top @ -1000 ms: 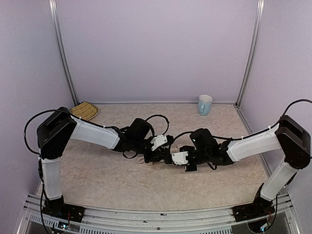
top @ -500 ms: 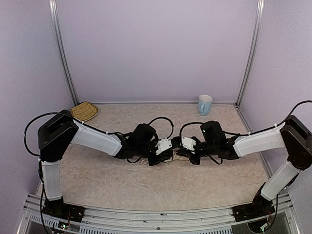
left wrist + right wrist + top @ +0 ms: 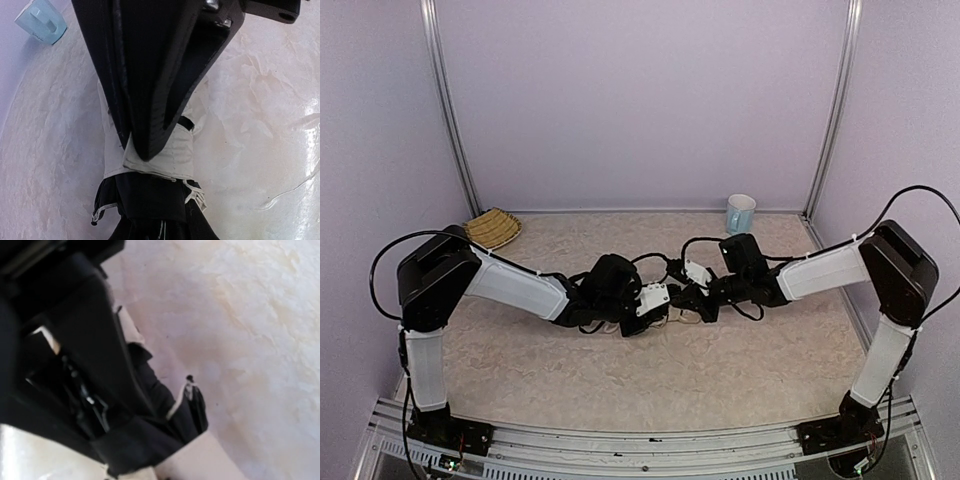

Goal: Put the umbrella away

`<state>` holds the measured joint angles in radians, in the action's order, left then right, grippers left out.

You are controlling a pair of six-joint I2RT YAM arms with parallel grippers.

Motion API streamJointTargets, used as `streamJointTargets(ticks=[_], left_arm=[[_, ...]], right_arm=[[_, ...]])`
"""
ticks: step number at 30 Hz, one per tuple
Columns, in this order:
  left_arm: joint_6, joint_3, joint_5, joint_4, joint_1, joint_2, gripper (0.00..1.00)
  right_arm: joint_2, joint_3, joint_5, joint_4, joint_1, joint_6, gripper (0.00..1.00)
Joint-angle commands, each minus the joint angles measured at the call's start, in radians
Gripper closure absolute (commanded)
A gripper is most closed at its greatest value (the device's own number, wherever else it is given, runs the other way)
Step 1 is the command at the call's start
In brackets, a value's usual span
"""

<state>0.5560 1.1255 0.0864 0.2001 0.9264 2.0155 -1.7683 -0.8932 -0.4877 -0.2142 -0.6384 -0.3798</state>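
The umbrella [image 3: 673,316] lies folded at mid-table between both grippers; only a small cream patch shows from above. In the left wrist view its cream band [image 3: 167,155] wraps black fabric [image 3: 150,200] with cream-edged folds. My left gripper [image 3: 657,300] comes in from the left, and its black fingers [image 3: 150,100] are shut on the folded bundle. My right gripper [image 3: 692,292] is shut and pressed against the umbrella's black folds [image 3: 186,415] from the right. A rib tip [image 3: 190,378] sticks out beside it. I cannot tell whether it pinches any fabric.
A light blue mug [image 3: 741,214] stands at the back right, also seen in the left wrist view [image 3: 41,22]. A woven straw basket [image 3: 494,227] sits in the back left corner. Metal posts [image 3: 447,110] and lilac walls close in the table.
My right gripper swung from the near side of the umbrella up to its far right end, staying shut. The left gripper shifted slightly right with the umbrella still held.
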Motion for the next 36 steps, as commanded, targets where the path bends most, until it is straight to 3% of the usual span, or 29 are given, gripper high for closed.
streamJointTargets(ticks=[1,6,10,13,23,30,31,34,36], left_arm=[[0.083,-0.085,0.066,-0.263,0.043,0.064,1.0],[0.083,-0.089,0.076,-0.255,0.043,0.055,1.0],[0.077,-0.086,0.072,-0.257,0.04,0.06,1.0],[0.065,-0.083,0.092,-0.262,0.022,0.059,1.0],[0.012,-0.084,0.09,-0.251,-0.006,0.053,1.0],[-0.021,-0.069,0.136,-0.274,-0.018,0.045,1.0],[-0.029,-0.067,0.149,-0.272,-0.023,0.04,0.98],[-0.048,-0.071,0.163,-0.248,-0.032,0.017,0.72],[-0.051,-0.076,0.151,-0.224,-0.031,-0.004,0.6]], right_arm=[[-0.053,-0.097,0.061,-0.105,0.032,0.034,1.0],[-0.108,-0.125,0.137,-0.062,0.032,0.054,1.0],[-0.125,-0.123,0.184,-0.049,0.032,0.069,0.9],[-0.122,-0.108,0.172,-0.072,0.031,0.092,0.85],[-0.099,-0.077,0.154,-0.11,0.03,0.136,0.83],[0.028,-0.11,0.051,-0.066,0.116,0.283,0.79],[0.065,-0.108,0.048,-0.061,0.122,0.293,0.78],[0.15,-0.081,0.065,-0.039,0.139,0.314,0.75],[0.206,-0.051,0.088,-0.027,0.153,0.32,0.74]])
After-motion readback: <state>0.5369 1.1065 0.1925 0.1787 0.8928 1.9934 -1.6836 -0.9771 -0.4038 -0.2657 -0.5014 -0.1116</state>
